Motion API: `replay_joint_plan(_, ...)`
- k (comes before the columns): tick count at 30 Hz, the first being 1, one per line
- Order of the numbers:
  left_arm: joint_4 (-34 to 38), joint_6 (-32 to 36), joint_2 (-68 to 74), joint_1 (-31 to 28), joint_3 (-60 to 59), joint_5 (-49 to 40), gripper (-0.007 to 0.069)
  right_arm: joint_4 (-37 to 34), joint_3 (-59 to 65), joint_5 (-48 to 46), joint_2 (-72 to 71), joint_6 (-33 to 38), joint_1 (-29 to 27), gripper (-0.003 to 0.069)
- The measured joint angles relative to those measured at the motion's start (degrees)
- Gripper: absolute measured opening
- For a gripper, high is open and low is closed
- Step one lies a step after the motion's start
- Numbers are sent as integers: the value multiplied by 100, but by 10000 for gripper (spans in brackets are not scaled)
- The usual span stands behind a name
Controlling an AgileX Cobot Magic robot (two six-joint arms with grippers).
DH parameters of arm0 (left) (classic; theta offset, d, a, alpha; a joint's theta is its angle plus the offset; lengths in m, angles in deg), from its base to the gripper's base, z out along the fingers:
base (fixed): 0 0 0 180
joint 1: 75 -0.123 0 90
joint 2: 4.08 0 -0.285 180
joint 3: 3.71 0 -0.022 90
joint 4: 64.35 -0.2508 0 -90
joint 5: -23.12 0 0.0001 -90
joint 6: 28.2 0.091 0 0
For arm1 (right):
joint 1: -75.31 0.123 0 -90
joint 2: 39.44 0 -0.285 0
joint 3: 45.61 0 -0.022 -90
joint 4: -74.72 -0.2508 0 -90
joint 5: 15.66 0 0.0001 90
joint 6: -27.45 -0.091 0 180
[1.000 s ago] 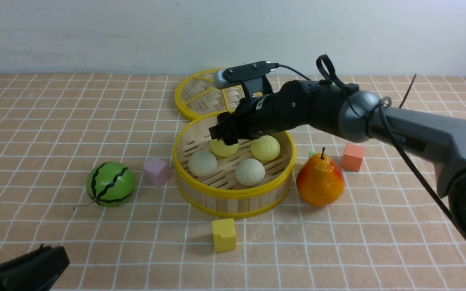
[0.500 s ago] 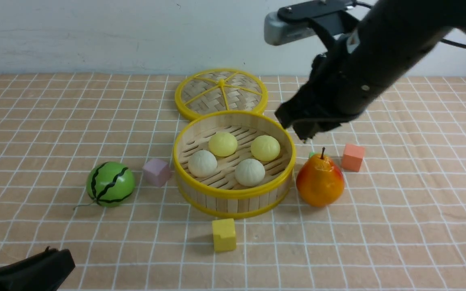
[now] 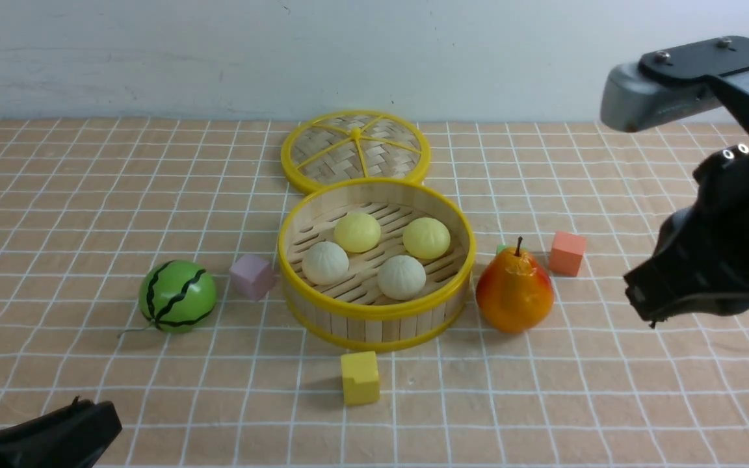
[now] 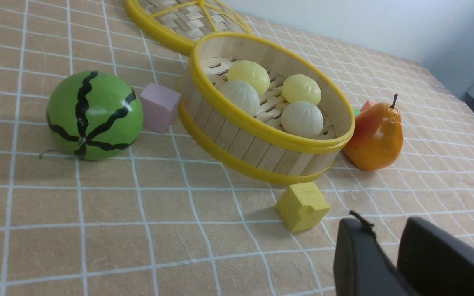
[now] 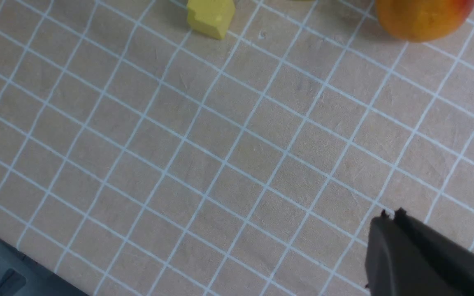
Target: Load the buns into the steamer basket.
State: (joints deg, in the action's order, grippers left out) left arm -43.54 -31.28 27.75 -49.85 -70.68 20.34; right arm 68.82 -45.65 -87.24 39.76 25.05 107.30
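While four buns (image 3: 374,252) fill the steamer basket (image 3: 374,312), the right claw (image 3: 641,311) is closed and empty, the left claw (image 4: 389,230) seemingly part-open.

A small green block (image 3: 500,248) is mostly hidden behind the pear (image 3: 515,291). The left gripper (image 3: 43,434) is cut off by the front view's bottom edge.

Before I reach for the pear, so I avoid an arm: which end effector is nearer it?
Right. The right end effector hangs beside the pear; the left end effector hovers on the near side of the watermelon ball.
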Motion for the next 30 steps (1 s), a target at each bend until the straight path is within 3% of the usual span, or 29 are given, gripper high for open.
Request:
replay_joint_plan(10, 0, 0, 0, 5, 0, 0, 163, 96, 275, 102, -581, 141, -275, -17)
replay_joint_plan(15, 0, 0, 0, 5, 0, 0, 165, 27, 2274, 1937, -2468, 184, -1056, -16)
replay_joint_plan(18, 0, 0, 0, 5, 0, 0, 169, 48, 4616, 3576, -4299, 196, -1782, -15)
replay_joint_plan(19, 0, 0, 0, 5, 0, 0, 169, 48, 4742, 3576, -4397, 196, -1820, -15)
replay_joint_plan(21, 0, 0, 0, 5, 0, 0, 175, 49, 6234, 4466, -5578, 85, -2278, -14)
replay_joint_plan(26, 0, 0, 0, 5, 0, -2, 182, 201, 7648, 4960, -6673, -146, -2742, -13)
replay_joint_plan(30, 0, 0, 0, 5, 0, -2, 183, 244, 7827, 4936, -7130, -179, -2892, -11)
